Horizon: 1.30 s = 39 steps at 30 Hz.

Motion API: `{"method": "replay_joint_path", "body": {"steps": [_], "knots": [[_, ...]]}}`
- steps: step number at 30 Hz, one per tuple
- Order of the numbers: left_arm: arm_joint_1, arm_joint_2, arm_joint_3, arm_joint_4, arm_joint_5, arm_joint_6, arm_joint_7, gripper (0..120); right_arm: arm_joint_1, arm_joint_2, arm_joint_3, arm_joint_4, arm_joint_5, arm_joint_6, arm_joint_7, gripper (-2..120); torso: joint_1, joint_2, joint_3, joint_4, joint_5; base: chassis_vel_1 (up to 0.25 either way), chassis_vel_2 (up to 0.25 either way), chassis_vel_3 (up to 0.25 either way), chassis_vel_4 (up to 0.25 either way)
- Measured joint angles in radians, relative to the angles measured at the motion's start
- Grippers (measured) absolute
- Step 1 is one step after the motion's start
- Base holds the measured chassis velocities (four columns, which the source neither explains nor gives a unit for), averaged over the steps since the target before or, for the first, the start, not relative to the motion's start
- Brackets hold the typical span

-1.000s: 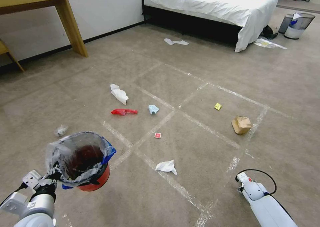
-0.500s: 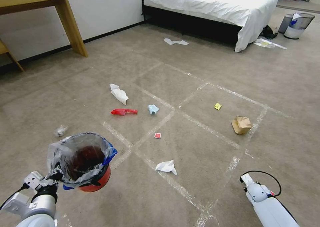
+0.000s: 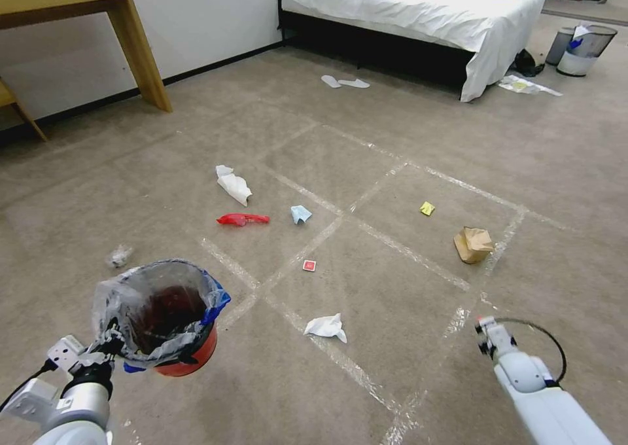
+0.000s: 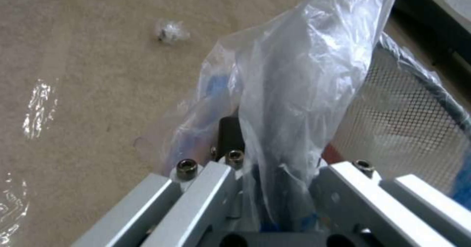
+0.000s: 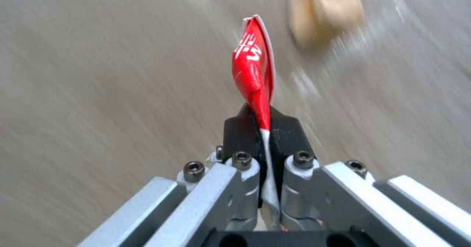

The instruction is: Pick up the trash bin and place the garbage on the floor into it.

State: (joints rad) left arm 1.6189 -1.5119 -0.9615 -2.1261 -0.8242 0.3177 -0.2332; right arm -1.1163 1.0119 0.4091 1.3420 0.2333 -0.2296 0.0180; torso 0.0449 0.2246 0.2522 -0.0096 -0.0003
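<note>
Holding the trash bin (image 3: 171, 314) off the floor (image 3: 392, 137) at the near left of the head view, the left gripper (image 3: 108, 348) pinches its rim and plastic liner, red wall showing below the crinkled bag. Right gripper (image 3: 485, 332) sits low at the near right, well apart from the bin. Litter spread over the taped grid: white tissue (image 3: 326, 327) on a tape line between the two arms, small red card (image 3: 309, 266) beyond it, red wrapper (image 3: 243, 219), blue scrap (image 3: 300, 214), a bigger tissue (image 3: 233, 184), yellow wrapper (image 3: 427, 208), brown paper bag (image 3: 473, 244) toward the right, a clear crumpled bit (image 3: 120, 256) just left of the bin. Left wrist view: jaws closed on the liner (image 4: 294, 103) and rim, mesh wall (image 4: 407, 122) beside them, the clear bit (image 4: 170, 31) on the carpet beyond. Right wrist view: finger pads (image 5: 239, 131) shut tight on a red wrapper piece (image 5: 254, 74) standing up out of the pinch, brown bag (image 5: 326, 13) blurred ahead. Judgement: step is carrying this piece to the bin. Do it well by bringing the right gripper over the open mouth, not the rim, keeping the bin level and steady, and releasing low inside the liner so the light wrapper doesn't flutter out or cling to the pads.
</note>
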Motion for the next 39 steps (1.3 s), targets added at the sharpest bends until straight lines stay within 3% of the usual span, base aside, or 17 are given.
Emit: {"method": "replay_joint_path", "body": {"steps": [1, 4, 6, 9, 11, 18, 20, 26, 39], "knots": [[-0.001, 0.001, 0.004, -0.012, -0.003, 0.006, -0.003, 4, -0.005, -0.012, -0.028, 0.164, 0.131, 0.052, -0.009, 0, 0.000, 0.000, 0.000, 0.0004, 0.0006, 0.000, 0.000, 0.000, 0.000], [-0.003, 0.002, 0.006, -0.021, -0.007, 0.010, -0.008, 4, 0.009, -0.021, -0.066, 0.281, 0.221, 0.080, -0.010, 0, 0.000, 0.000, 0.000, 0.0006, -0.0006, 0.000, 0.000, 0.000, 0.000], [-0.006, 0.006, 0.012, -0.045, -0.028, 0.024, -0.021, 4, 0.076, -0.029, -0.171, 0.464, 0.352, 0.115, -0.001, 0, 0.000, 0.000, 0.000, 0.0013, 0.0002, 0.000, 0.000, 0.000, 0.000], [-0.011, 0.012, 0.013, -0.061, -0.048, 0.037, -0.032, 4, 0.129, -0.029, -0.238, 0.536, 0.420, 0.131, 0.004, 0, 0.000, 0.000, 0.000, 0.0007, -0.0008, 0.000, 0.000, 0.000, 0.000], [-0.022, 0.029, 0.014, -0.071, -0.063, 0.050, -0.038, 4, 0.224, -0.013, -0.367, 0.611, 0.513, 0.155, 0.014, 0, 0.000, 0.000, 0.000, 0.0002, 0.0002, 0.000, 0.000, 0.000, 0.000], [-0.035, 0.070, 0.026, -0.082, -0.102, 0.086, -0.046, 4, 0.389, 0.044, -0.552, 0.644, 0.621, 0.223, 0.017, 0, 0.000, 0.000, 0.000, 0.0005, -0.0003, 0.000, 0.000, 0.000, 0.000], [-0.045, 0.092, 0.033, -0.074, -0.107, 0.102, -0.044, 4, 0.455, 0.100, -0.628, 0.643, 0.684, 0.259, 0.016, 0, 0.000, 0.000, 0.000, 0.0005, 0.0001, 0.000, 0.000, 0.000, 0.000], [-0.058, 0.116, 0.040, -0.053, -0.118, 0.111, -0.044, 4, 0.546, 0.172, -0.751, 0.638, 0.791, 0.248, 0.014, 0, 0.000, 0.000, 0.000, 0.0005, -0.0002, 0.000, 0.000, 0.000, 0.000], [-0.065, 0.134, 0.029, -0.053, -0.139, 0.113, -0.050, 4, 0.688, 0.192, -1.006, 0.530, 0.738, 0.207, 0.021, 0, 0.000, 0.000, 0.000, 0.0003, 0.0003, 0.000, 0.000, 0.000, 0.000]]}}
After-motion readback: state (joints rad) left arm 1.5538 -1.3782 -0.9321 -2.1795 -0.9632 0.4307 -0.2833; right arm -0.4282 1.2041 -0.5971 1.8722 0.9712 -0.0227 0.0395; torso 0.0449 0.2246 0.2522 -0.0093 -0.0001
